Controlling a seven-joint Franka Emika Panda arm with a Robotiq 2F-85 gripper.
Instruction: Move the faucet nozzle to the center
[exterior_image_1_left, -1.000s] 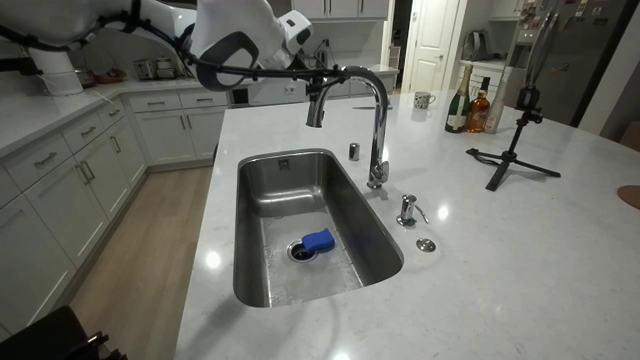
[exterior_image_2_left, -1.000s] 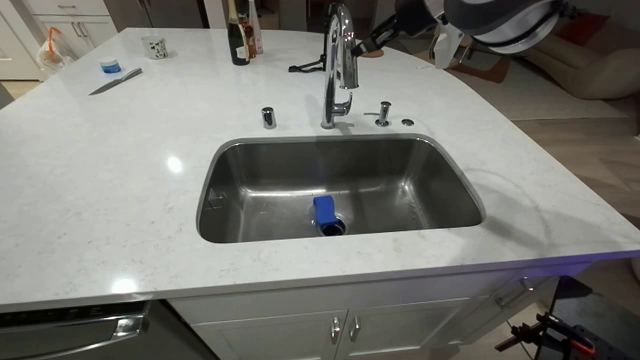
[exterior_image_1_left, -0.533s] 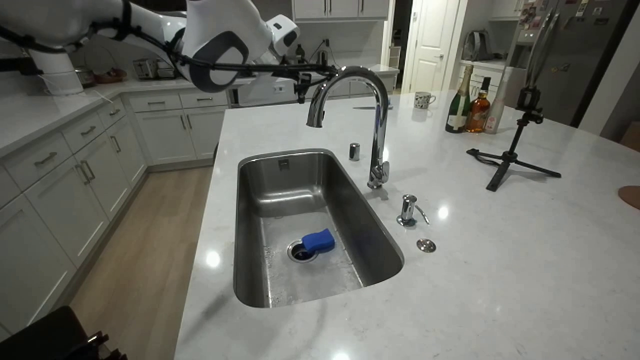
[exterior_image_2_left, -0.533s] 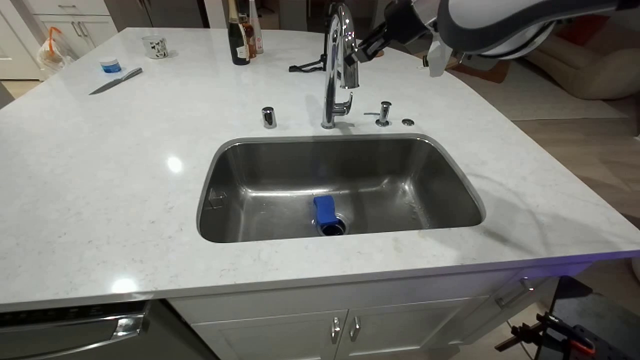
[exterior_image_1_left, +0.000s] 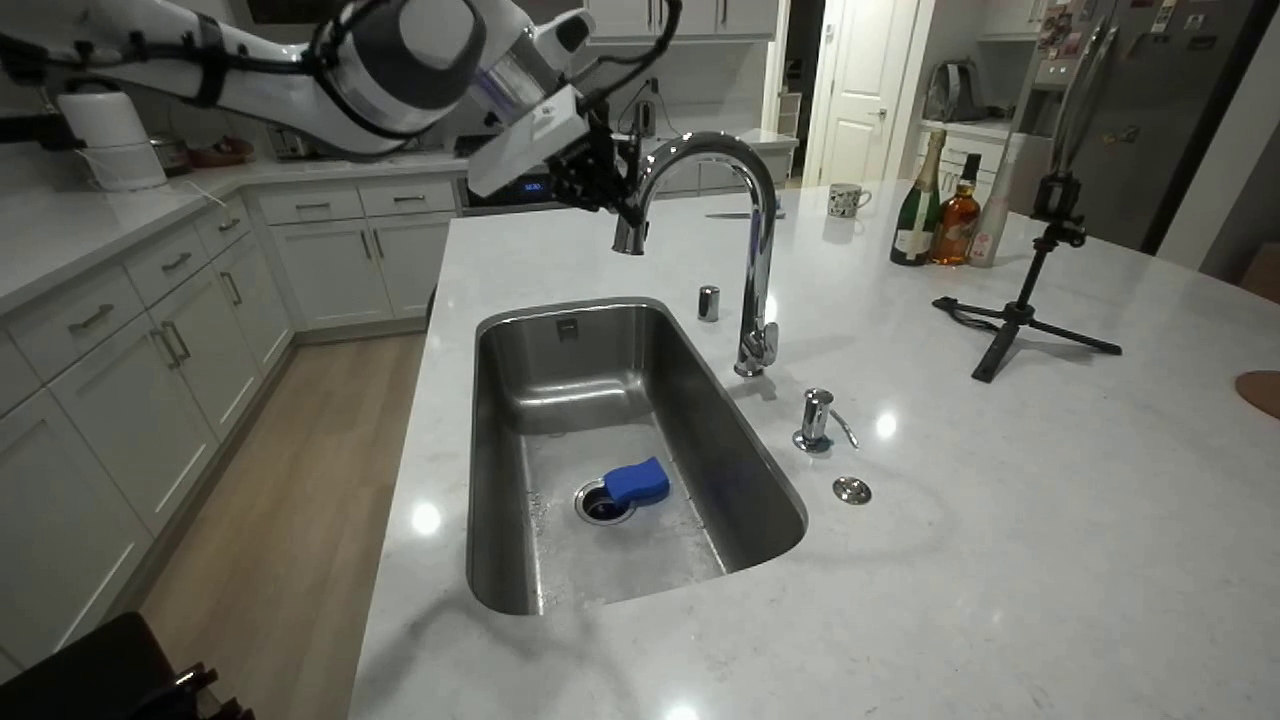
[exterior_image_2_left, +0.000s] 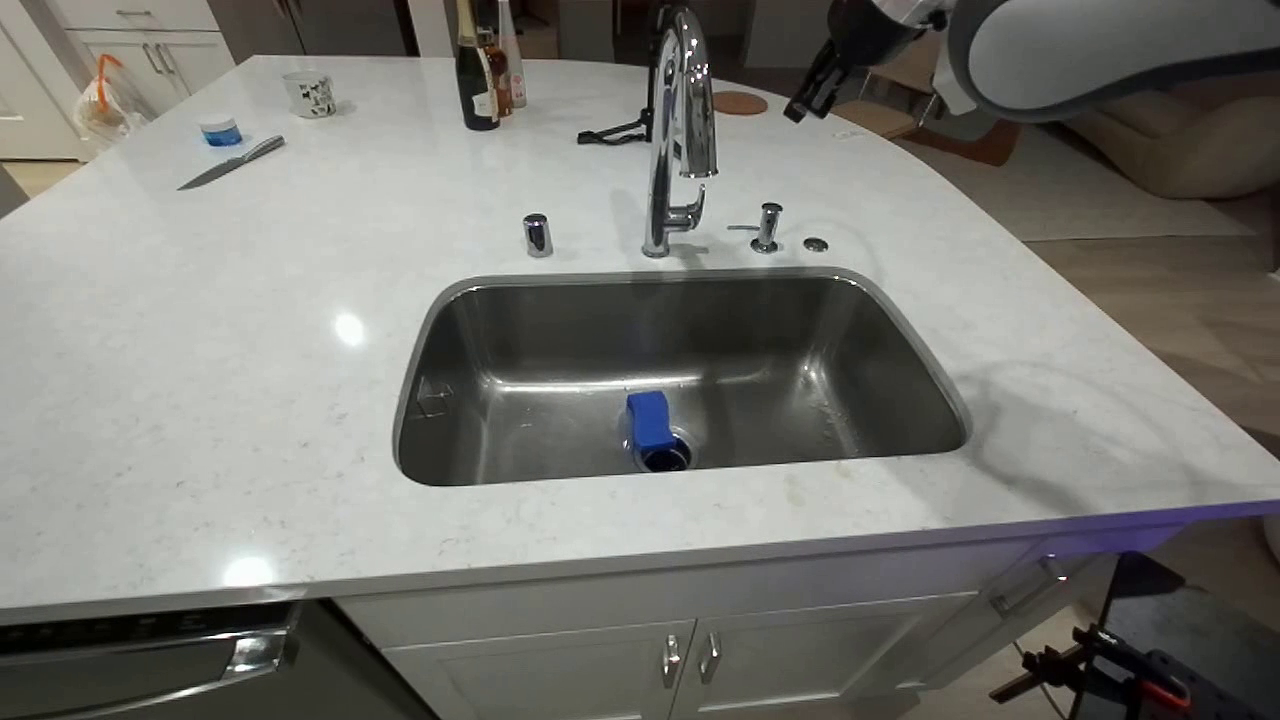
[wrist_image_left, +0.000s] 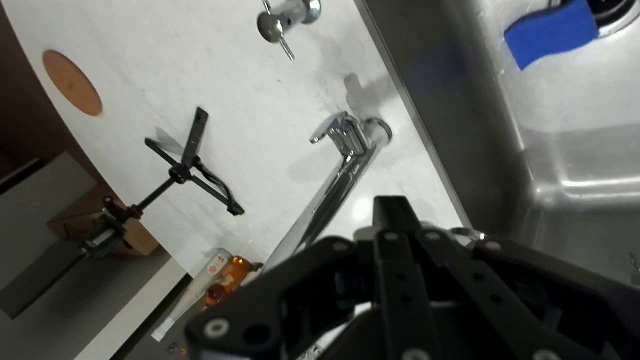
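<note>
The gripper, off toward the counter's curved edge, looks closed on nothing, though dimly seen. The faucet nozzle hangs high, toward the front edge; likely stiff and slippery, so push its side near the tip.

The faucet nozzle is a shiny steel cylinder, mouth down, at the end of a tall gooseneck standing upright just beside the long edge of the rectangular, round-cornered basin. It sits well above basin level; whether it lines up with the center, the middle of that steel basin, cannot be told.
</note>
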